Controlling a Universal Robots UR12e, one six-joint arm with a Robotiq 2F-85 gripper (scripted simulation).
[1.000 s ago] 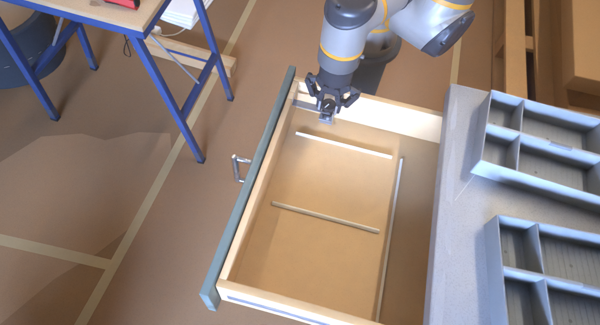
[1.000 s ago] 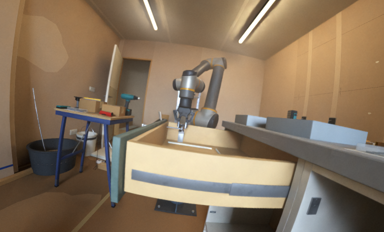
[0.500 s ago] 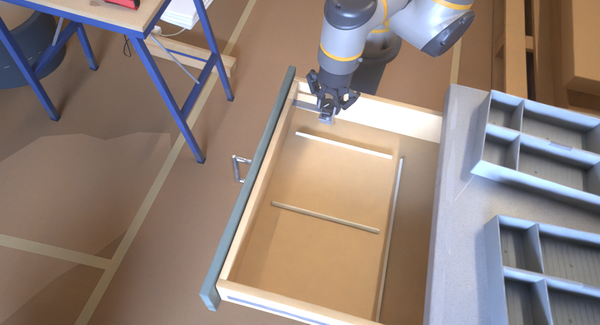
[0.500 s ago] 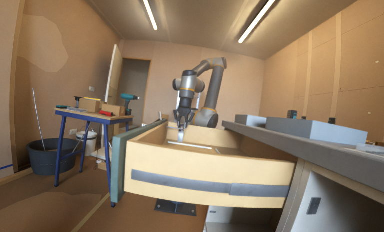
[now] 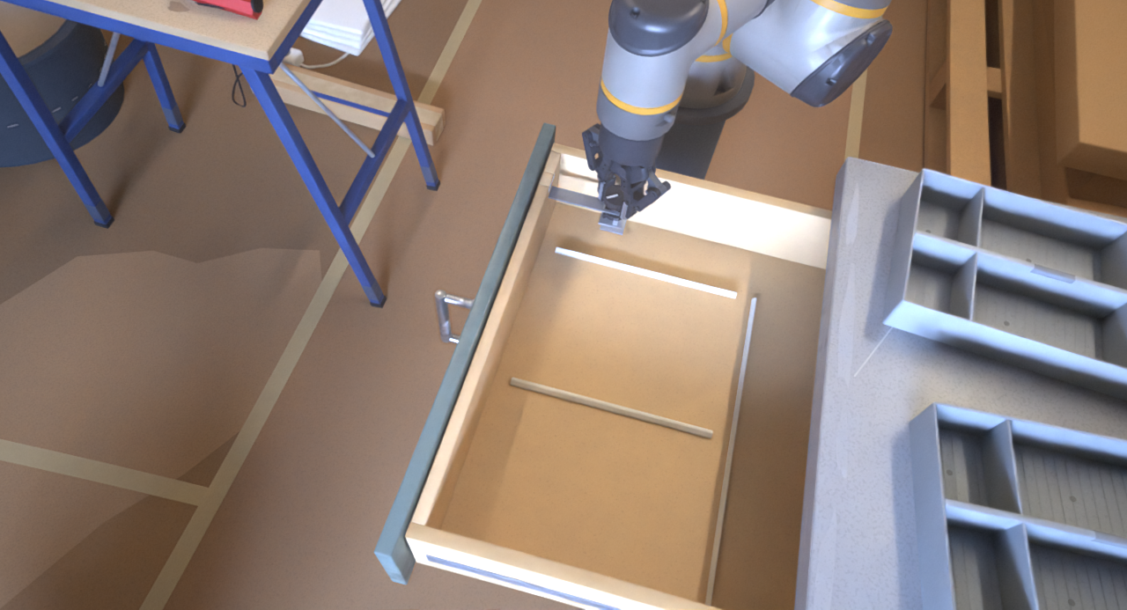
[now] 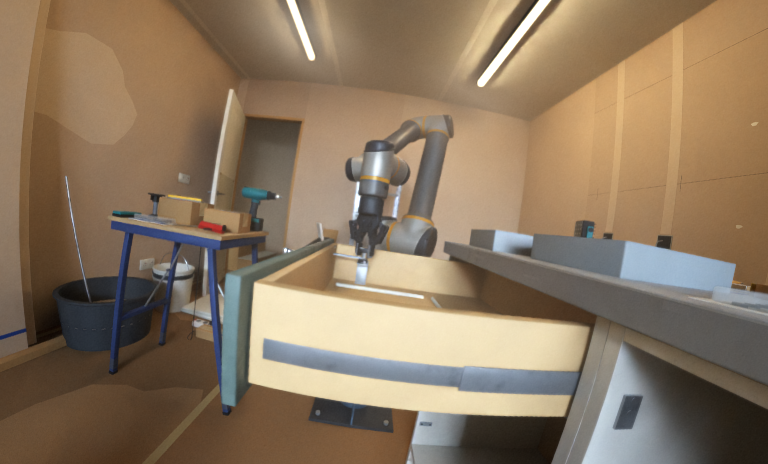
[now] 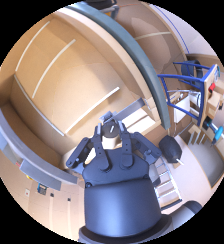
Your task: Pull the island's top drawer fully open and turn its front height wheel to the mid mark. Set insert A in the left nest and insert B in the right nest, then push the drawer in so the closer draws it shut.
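The height wheel (image 7: 111,130), a small dark knob with a white index line, sits on a metal bracket (image 5: 575,200) in the drawer's far corner behind the grey front panel (image 5: 465,354), and my gripper (image 5: 620,198) (image 7: 111,131) is closed around it from above. The drawer (image 5: 607,386) (image 6: 408,318) stands pulled out from the island, its floor empty and split by thin rails into two nests. Two grey compartmented inserts lie on the island's countertop, one farther (image 5: 1017,276) and one nearer (image 5: 1024,504). Which insert is A or B I cannot tell.
Behind the drawer stands the arm's base (image 6: 410,233) on the brown floor. A blue-legged work table (image 5: 197,71) (image 6: 181,250) with tools stands left of the drawer front. The drawer's metal handle (image 5: 448,317) sticks out toward the table. A dark bucket (image 6: 96,312) sits by the wall.
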